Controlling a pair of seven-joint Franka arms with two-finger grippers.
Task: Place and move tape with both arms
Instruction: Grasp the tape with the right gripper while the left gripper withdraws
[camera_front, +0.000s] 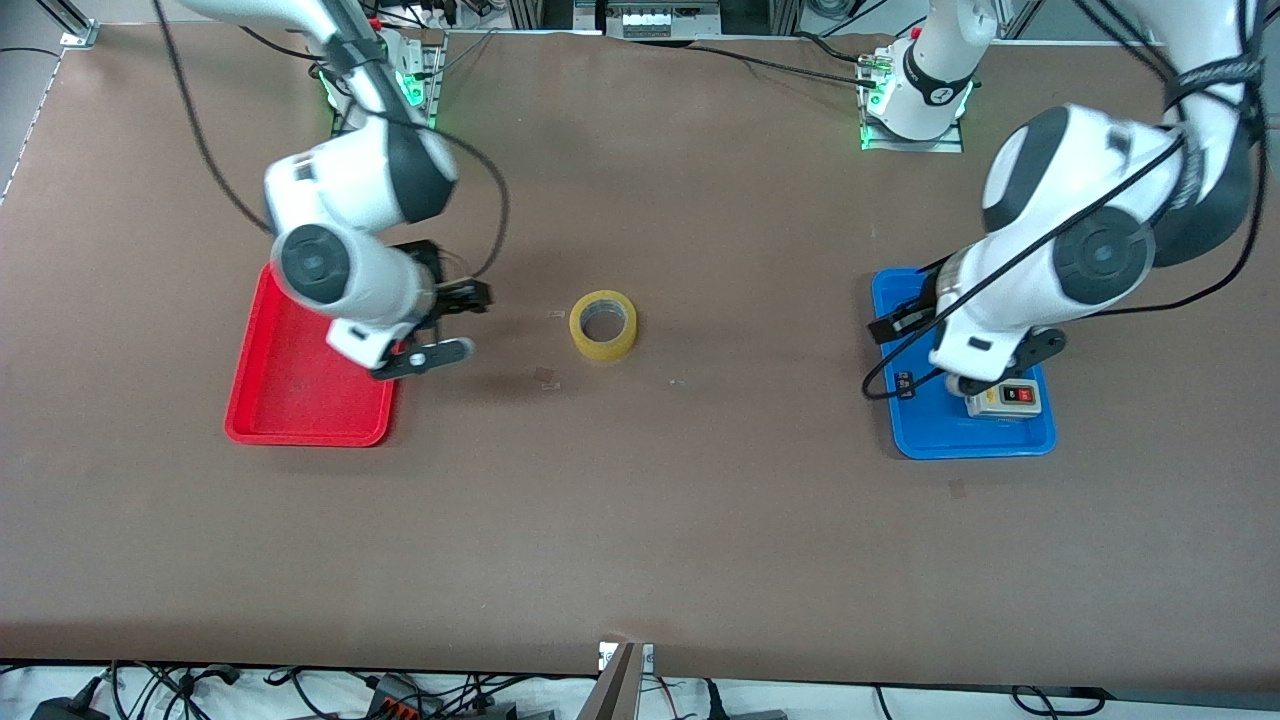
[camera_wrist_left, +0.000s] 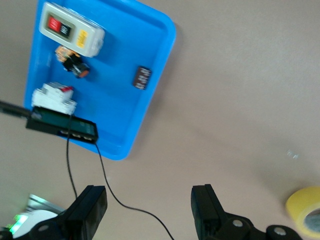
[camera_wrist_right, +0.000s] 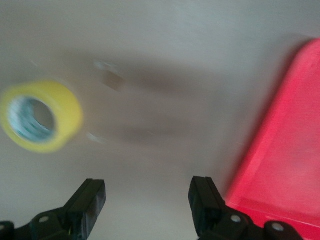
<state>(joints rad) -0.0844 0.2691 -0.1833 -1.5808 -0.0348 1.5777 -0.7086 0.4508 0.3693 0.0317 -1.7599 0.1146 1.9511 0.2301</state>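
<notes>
The tape (camera_front: 603, 325), a yellow roll with a greyish core, lies flat on the brown table near its middle. It also shows in the right wrist view (camera_wrist_right: 40, 116) and at the edge of the left wrist view (camera_wrist_left: 305, 210). My right gripper (camera_front: 455, 325) is open and empty, high over the table between the red tray (camera_front: 290, 400) and the tape; its view (camera_wrist_right: 149, 197) shows bare table between the fingers. My left gripper (camera_front: 900, 352) is open and empty at the blue tray's (camera_front: 975, 440) edge that faces the tape; in its own view (camera_wrist_left: 149, 202) it is over bare table.
The blue tray (camera_wrist_left: 150, 100) holds a white-grey switch box (camera_wrist_left: 71, 29) with a red button, a white breaker (camera_wrist_left: 54, 97), a small black chip (camera_wrist_left: 142, 77) and an orange-black part (camera_wrist_left: 75, 65). The red tray (camera_wrist_right: 285, 160) holds nothing that I can see. Small scraps lie on the table near the tape.
</notes>
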